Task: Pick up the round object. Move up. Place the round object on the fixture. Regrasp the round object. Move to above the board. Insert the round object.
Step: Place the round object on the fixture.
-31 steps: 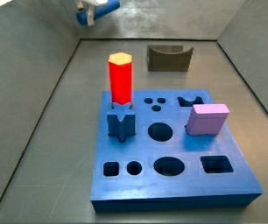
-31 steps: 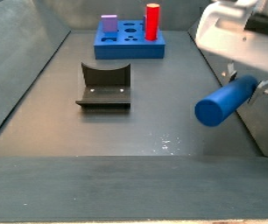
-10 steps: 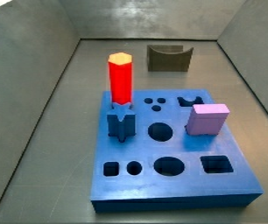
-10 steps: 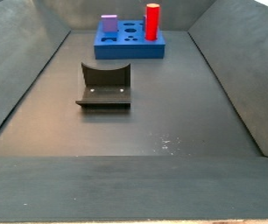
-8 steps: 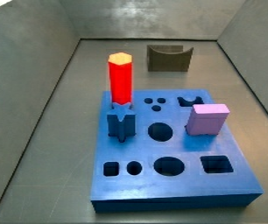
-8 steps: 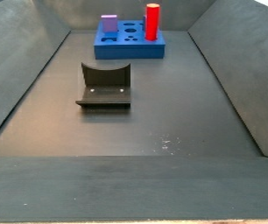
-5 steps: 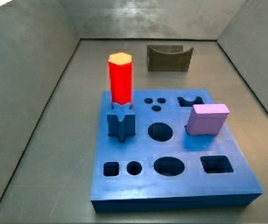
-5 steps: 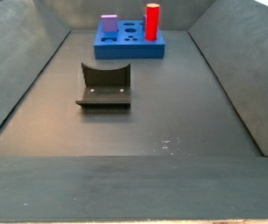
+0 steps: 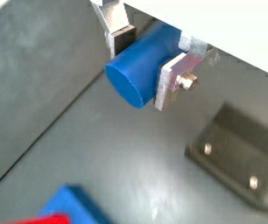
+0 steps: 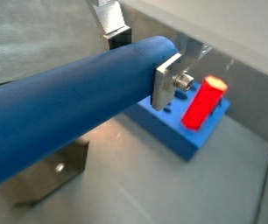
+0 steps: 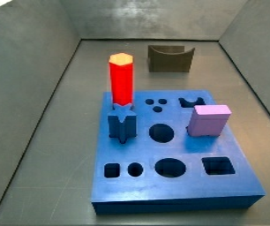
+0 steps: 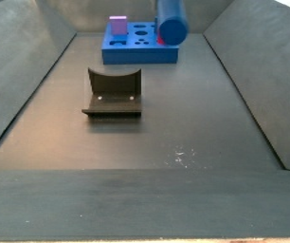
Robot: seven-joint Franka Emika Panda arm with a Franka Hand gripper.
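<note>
Half a second ago a side view showed no arm and no cylinder; now the round object (image 12: 173,21) has come into the top of that frame, a dark blue cylinder hanging near the upper centre and covering the red peg that stood there. In the side view from the board's end nothing has changed.

You see the claw (image 9: 144,52) only in the wrist views, in the upper part of each frame. It is clamped on the round object (image 9: 141,67): flat silver fingers (image 9: 176,78) press on either side of the blue body. In one wrist view the cylinder runs long across the frame (image 10: 72,105) from the claw toward the lower left, so it is gripped near one end.

The board (image 11: 167,150) fills the lower centre of a side view, carrying the red peg (image 11: 121,79), the pink cube (image 11: 209,120) and a short star-shaped peg (image 11: 121,125). The fixture (image 12: 114,92) sits on the bench (image 12: 173,142) left of centre, empty, well apart from the board (image 12: 140,45) at the top.

Your risks from here, as a judgement:
- The fixture has not yet received the cylinder, so the place-and-regrasp step looks undone.
- The cylinder appears, in one side view, close to the red peg; it is held high, so a sideways move should clear the peg.
- A long piece held near one end may tilt in the grip and miss the cradle's notch.
</note>
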